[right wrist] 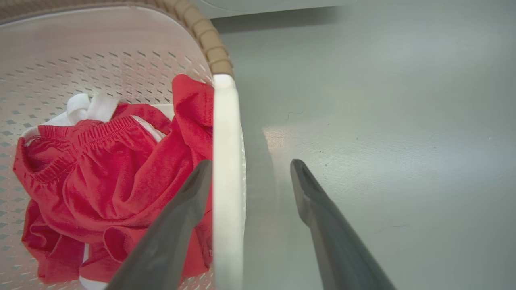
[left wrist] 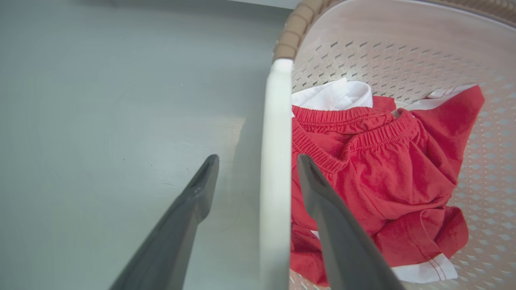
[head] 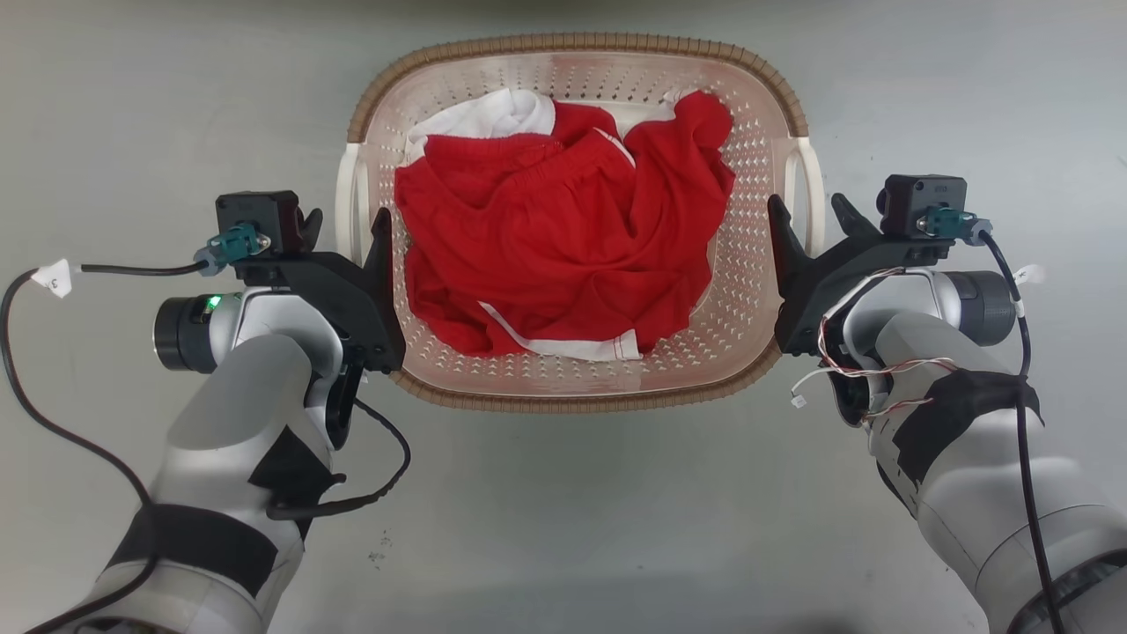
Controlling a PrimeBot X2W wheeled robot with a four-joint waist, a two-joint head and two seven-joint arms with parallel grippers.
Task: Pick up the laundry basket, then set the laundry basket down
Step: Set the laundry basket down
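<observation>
From the head, the laundry basket (head: pixel 581 403) sits on the grey floor (head: pixel 563 528) straight ahead, a red garment (head: pixel 563 255) heaped inside. The left gripper (head: pixel 348 220) is at its left handle (head: pixel 350 189) and the right gripper (head: pixel 806 207) at its right handle (head: pixel 812 180). At the left wrist, the left gripper (left wrist: pixel 258 161) has its fingers apart, one inside the basket and one outside, the white handle (left wrist: pixel 276 121) between them. At the right wrist, the right gripper (right wrist: pixel 250 163) likewise straddles its handle (right wrist: pixel 225 141), spread wide, not clamped.
</observation>
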